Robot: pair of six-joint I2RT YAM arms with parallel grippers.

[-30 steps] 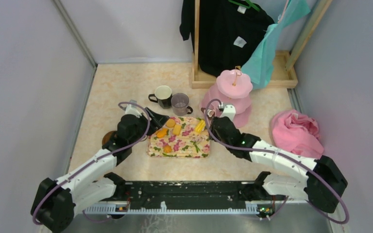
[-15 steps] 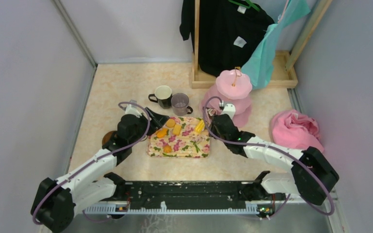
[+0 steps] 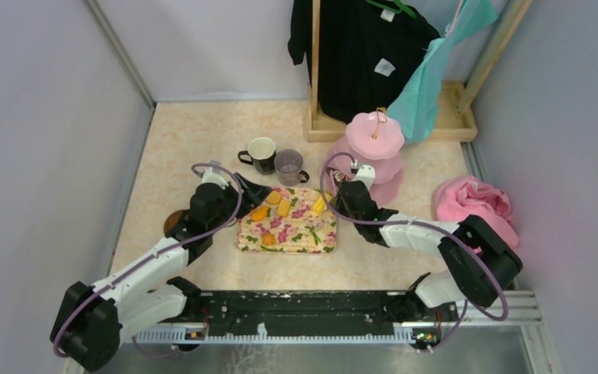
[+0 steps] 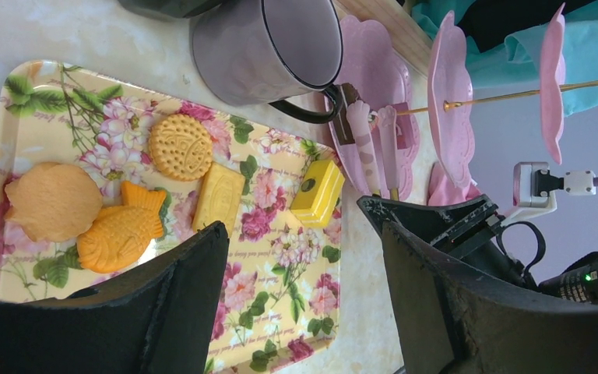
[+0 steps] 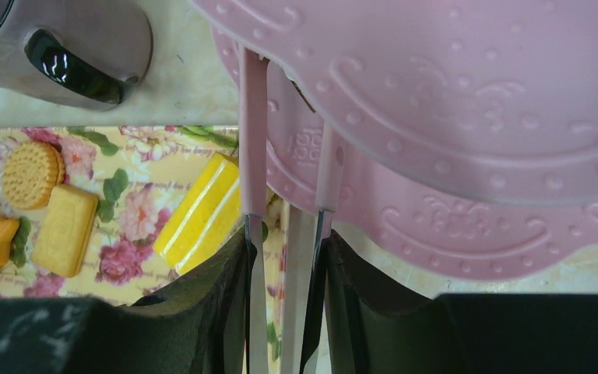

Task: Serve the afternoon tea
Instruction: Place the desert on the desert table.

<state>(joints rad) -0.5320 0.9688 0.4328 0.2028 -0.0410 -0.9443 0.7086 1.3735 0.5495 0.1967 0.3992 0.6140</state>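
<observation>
1. Since a second ago my right elbow (image 3: 479,238) has swung in toward the middle. My right gripper (image 5: 284,241) stays at the stand (image 3: 375,140), clamped on pink tongs (image 5: 253,140).
2. My left gripper (image 4: 292,226) gapes empty over the tray (image 4: 23,82).
3. Five snacks (image 4: 218,196) lie on the tray. Two mugs stand behind it, the black mug (image 3: 261,153) and the smoky mug (image 3: 289,166). The stand has three scalloped tiers.
4. Only one coaster (image 3: 174,221) shows, half under my left arm (image 3: 152,261). The tong tips vanish beneath the middle tier.
5. One snack is round and ridged; the others are fish, shell, bar and glossy block.
</observation>
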